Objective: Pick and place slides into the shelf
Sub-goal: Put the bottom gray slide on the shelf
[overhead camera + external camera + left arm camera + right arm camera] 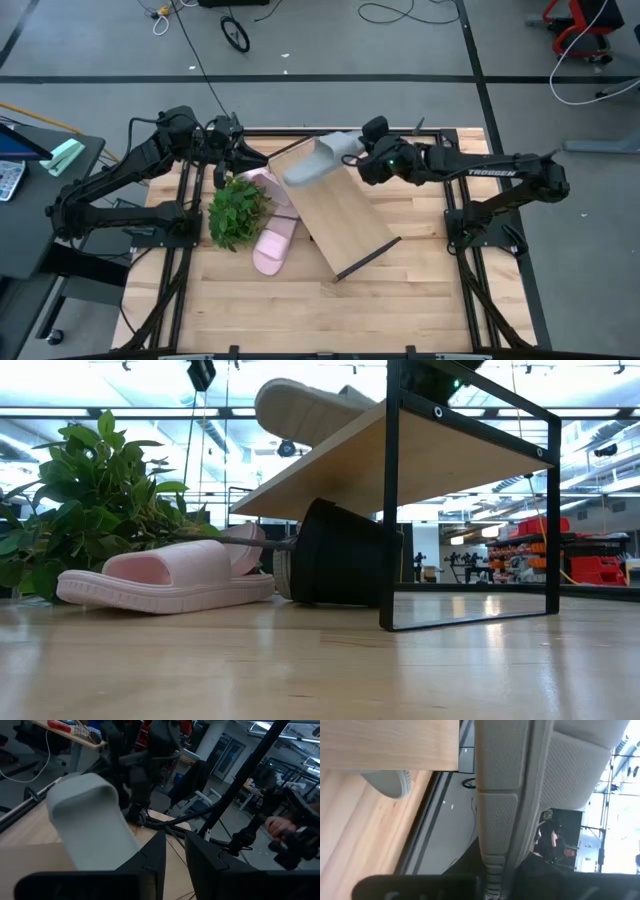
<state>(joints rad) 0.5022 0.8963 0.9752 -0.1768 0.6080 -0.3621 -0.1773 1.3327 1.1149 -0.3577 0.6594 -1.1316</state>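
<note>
Your right claw (352,152) is clenched on the grey slide (318,162) by its sole edge — light, springy foam, so grip the rim or strap. It hangs over the shelf (345,220)'s far end. Beyond, the left claw (238,152): part open — a pink slide (275,245) lies nearby on the tabletop (400,300).

The front half of the counter (300,310) is left unobstructed for a tool. The middle is blocked by the tilted shelf (345,215), with the plant (237,212) and a pink slide (272,248) crowded just beside it.
</note>
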